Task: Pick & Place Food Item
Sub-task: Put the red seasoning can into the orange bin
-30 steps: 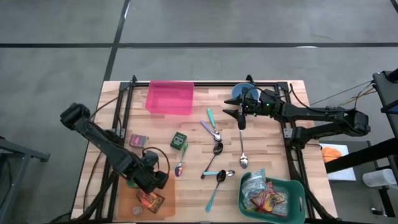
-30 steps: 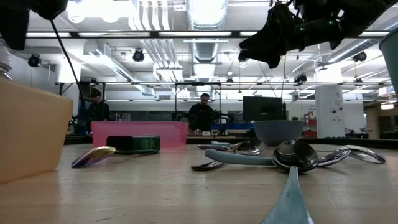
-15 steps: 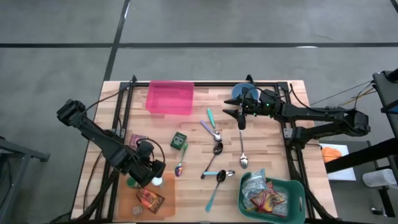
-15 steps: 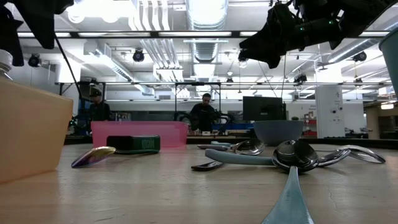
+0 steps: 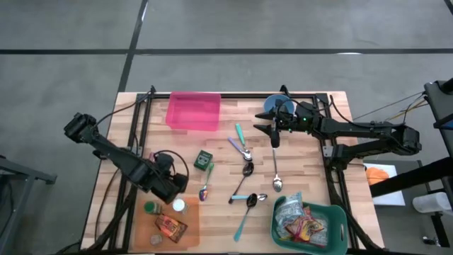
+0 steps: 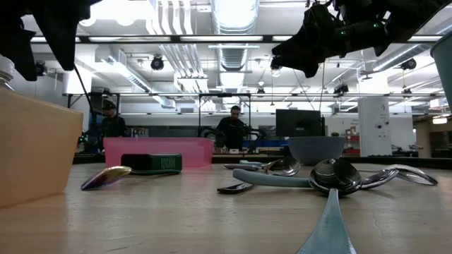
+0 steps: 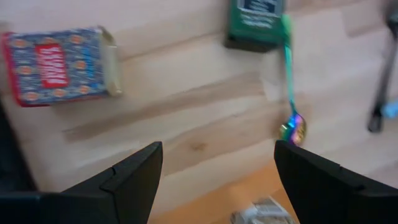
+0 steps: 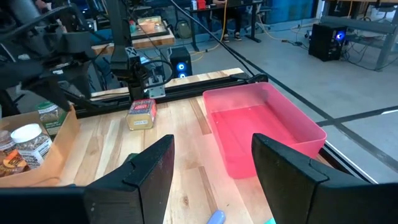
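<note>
Even, bright light falls on the wooden table [image 5: 297,152] from above, leaving only faint shadows beside the spoons [image 5: 246,170]. In the low view ceiling lamps [image 6: 233,13] glare white well above the table, both arms turn to black silhouettes, and the nearest spoon handle [image 6: 326,226] is out of focus. The left wrist view is smeared (the blue-and-red box [image 7: 59,65] reads soft)

Wood table [image 5: 304,149], glossy metal spoons [image 5: 247,170], pink plastic bin [image 5: 192,111].

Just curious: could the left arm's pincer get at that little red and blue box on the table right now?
Probably yes: the left pincer is open and empty above the red and blue box, with only bare wood between them.
</note>
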